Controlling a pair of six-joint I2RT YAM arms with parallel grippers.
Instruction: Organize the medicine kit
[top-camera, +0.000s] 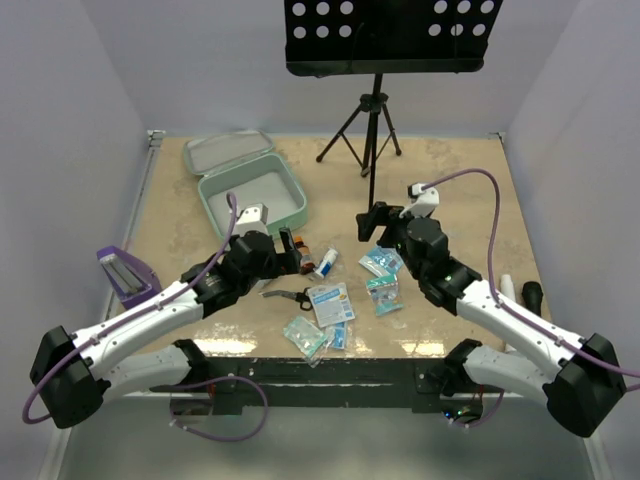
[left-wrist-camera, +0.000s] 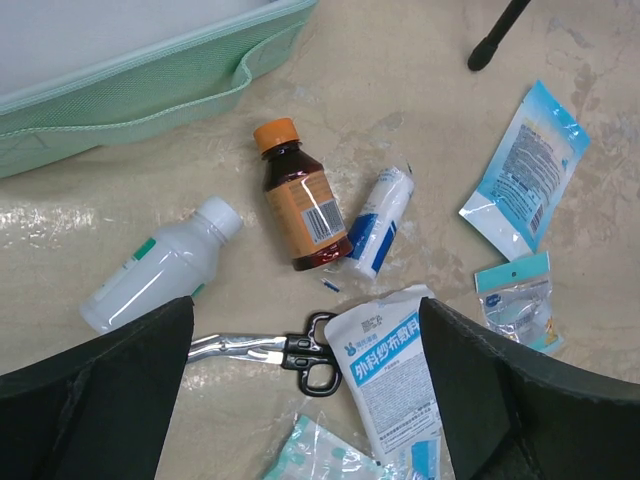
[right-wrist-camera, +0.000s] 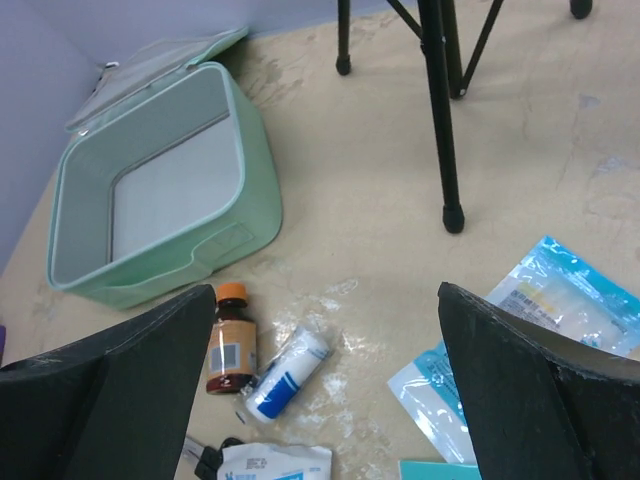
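Note:
The medicine kit (top-camera: 252, 196) is a mint-green tin lying open at the back left, its lid (top-camera: 228, 152) flat behind it; it also shows as the kit (left-wrist-camera: 130, 90) and the kit (right-wrist-camera: 150, 190), with nothing inside. My left gripper (top-camera: 291, 247) hovers open over the scissors (left-wrist-camera: 290, 352) and a white-blue packet (left-wrist-camera: 390, 390), holding nothing. My right gripper (top-camera: 376, 222) is open above the table. Between its fingers lie a brown bottle (right-wrist-camera: 230, 340) and a gauze roll (right-wrist-camera: 288, 372). A white bottle (left-wrist-camera: 160, 265) lies beside the brown bottle (left-wrist-camera: 300, 205).
Several sealed packets (top-camera: 382, 278) and pouches (top-camera: 305, 335) are scattered at the table's front centre. A music stand's tripod (top-camera: 372, 120) stands at the back. A purple holder (top-camera: 125, 275) sits at the left edge. A white item (top-camera: 509, 288) and a black one (top-camera: 533, 295) lie at the right edge.

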